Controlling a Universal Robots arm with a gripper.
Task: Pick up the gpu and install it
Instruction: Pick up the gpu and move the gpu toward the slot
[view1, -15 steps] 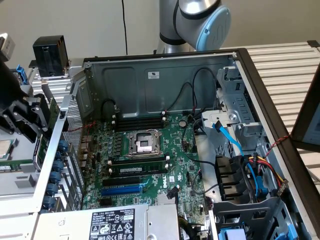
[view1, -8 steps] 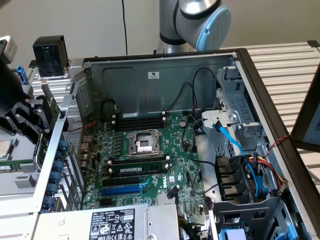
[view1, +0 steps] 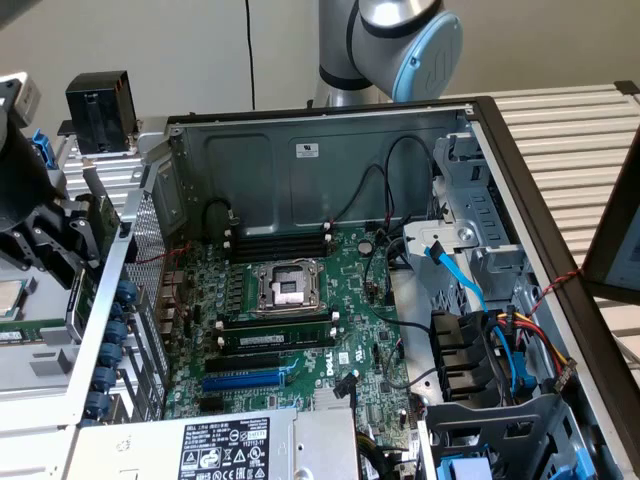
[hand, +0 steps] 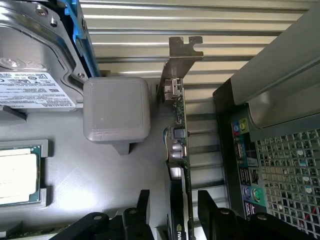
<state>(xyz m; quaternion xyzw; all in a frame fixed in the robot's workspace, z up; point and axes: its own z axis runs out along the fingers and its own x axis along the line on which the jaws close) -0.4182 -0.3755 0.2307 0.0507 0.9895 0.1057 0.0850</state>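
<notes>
An open computer case (view1: 300, 165) lies on a slatted bench (hand: 200, 30), its green motherboard (view1: 392, 335) exposed. The blue expansion slot (view1: 245, 380) is empty, well apart from the robot's fingers (hand: 144, 202). The gripper (hand: 174, 199) works outside the case, beyond its perforated rear wall (hand: 285, 170), which stands just outside one finger. Outside the other finger a grey parts tray (hand: 85, 170) carries a hard drive (hand: 30, 65), a bare processor (hand: 17, 175) and a grey printed block (hand: 116, 112).

The gpu (hand: 181, 135) stands on edge directly between the fingers and runs out past their tips. Its black cooler faces one finger and its green board faces the other. The silver end bracket (hand: 181, 55) is the part farthest from the tips.

The fingers are spread to either side of the card. A thin strip of background shows on each flank, so as far as the wrist view shows they straddle it without pinching it.

On this evidence the job is at its opening stage. The gripper is lined up on the card, but the grasp is not yet made and the card is not lifted. The carry into the case and the seating in a slot remain to be done.
</notes>
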